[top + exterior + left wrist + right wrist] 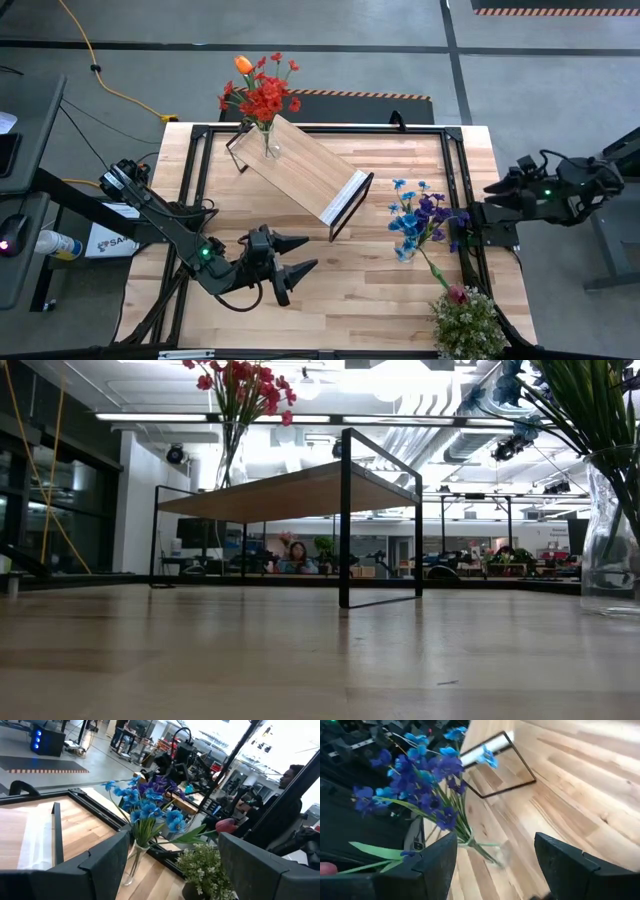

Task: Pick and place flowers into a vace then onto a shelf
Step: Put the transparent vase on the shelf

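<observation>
The shelf (pixel 300 170) stands slantwise mid-table on its black legs (pixel 345 520). On its far end a glass vase (pixel 232 455) holds red sprays and an orange tulip (pixel 262 92). Blue and purple blooms (pixel 418 218) stand in a second glass vase (pixel 131 865) on the table's right part. A dark pink rose (pixel 457 294) shows beside them, its stem slanting toward that vase. My left gripper (pixel 310 252) is open above the near middle of the table and points at the blue blooms (pixel 150 805). My right gripper (pixel 495 195) is open at the right edge, facing the same blooms (pixel 420 780).
A bushy green plant with tiny whitish blossoms (pixel 468 325) stands at the near right corner, close to the rose. A black frame (pixel 200 190) runs around the tabletop. Bare wood lies between the shelf and my left gripper. A person (pixel 292 775) is beyond the table.
</observation>
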You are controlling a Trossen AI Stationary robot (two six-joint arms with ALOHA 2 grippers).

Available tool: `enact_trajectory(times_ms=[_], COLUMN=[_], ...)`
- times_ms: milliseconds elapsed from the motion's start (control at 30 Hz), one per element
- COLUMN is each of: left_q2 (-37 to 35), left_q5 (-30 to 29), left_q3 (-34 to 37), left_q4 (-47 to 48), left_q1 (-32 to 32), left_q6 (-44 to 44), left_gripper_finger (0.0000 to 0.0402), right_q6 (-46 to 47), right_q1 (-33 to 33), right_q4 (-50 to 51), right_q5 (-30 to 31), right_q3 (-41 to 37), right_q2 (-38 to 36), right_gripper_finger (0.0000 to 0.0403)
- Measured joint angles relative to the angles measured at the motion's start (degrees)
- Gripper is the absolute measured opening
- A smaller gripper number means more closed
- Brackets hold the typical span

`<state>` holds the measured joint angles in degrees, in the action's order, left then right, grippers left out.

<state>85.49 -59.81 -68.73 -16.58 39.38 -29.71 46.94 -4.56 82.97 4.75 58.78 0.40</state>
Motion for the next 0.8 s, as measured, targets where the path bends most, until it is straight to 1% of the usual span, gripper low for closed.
enact_trajectory(times_ms=[167, 333, 433, 533, 633, 800], left_q2=[0.0, 0.0, 0.0, 0.0, 0.0, 0.0], left_q5=[0.0, -0.1, -0.2, -0.2, -0.2, -0.2], left_q3=[0.0, 0.0, 0.0, 0.0, 0.0, 0.0], left_q4=[0.0, 0.0, 0.0, 0.0, -0.1, -0.1], left_q1=[0.0, 0.0, 0.0, 0.0, 0.0, 0.0], left_q6=[1.2, 2.3, 2.3, 2.3, 1.8, 1.0], left_gripper_finger=[0.0337, 0.0337, 0.0337, 0.0337, 0.0337, 0.0337], right_q6=[2.1, 3.2, 6.8, 6.9, 7.2, 5.7], right_q1=[-0.5, -5.5, -9.8, -13.7, -17.1, -21.0], right_q4=[7.2, 6.8, 7.0, 4.5, 2.7, 2.1], right_q5=[0.8, 0.7, -0.5, -4.5, -6.9, -7.9], right_q3=[0.3, 0.2, -2.2, -6.6, -10.0, -12.5], right_q2=[0.0, 0.0, 0.0, 0.1, 0.1, 0.1], right_gripper_finger=[0.0256, 0.0256, 0.0256, 0.0256, 0.0256, 0.0256])
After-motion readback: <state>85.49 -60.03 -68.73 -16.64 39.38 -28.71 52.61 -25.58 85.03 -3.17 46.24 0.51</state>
